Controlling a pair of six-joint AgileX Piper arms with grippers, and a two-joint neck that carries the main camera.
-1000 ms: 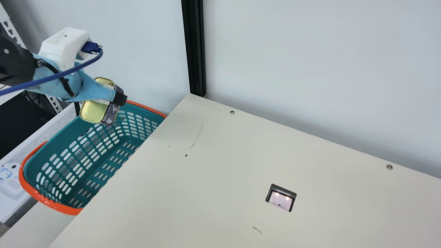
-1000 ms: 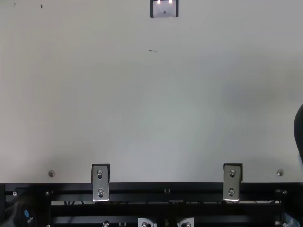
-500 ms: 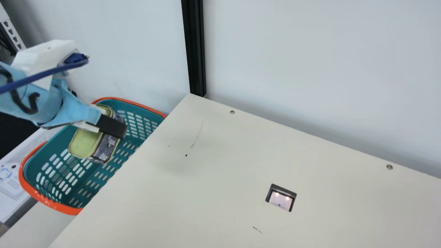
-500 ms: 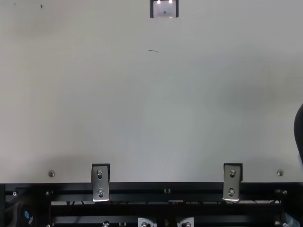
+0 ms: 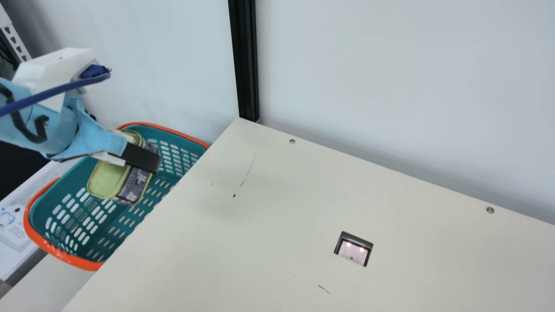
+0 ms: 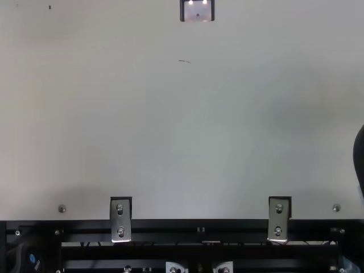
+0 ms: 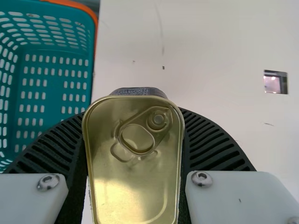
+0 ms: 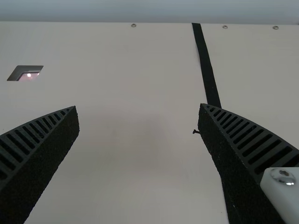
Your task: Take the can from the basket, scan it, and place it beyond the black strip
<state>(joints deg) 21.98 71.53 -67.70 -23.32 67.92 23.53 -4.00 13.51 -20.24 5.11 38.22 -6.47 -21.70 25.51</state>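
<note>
Cream table [image 5: 269, 208], left gripper [image 5: 142, 158] closed around the can [image 5: 135, 184] (apparently near the basket [image 5: 65, 256]), right gripper [image 8: 138, 106] spread wide, empty.

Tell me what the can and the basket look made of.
The can looks like metal: shiny gold-toned end with a pull tab. The basket is probably moulded plastic, judging by its smooth teal slotted walls and glossy orange rim.

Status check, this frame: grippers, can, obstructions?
Left gripper shut on the can, held up near the basket. Right gripper open, empty. Nothing seen blocking the way to the scanner.
</note>
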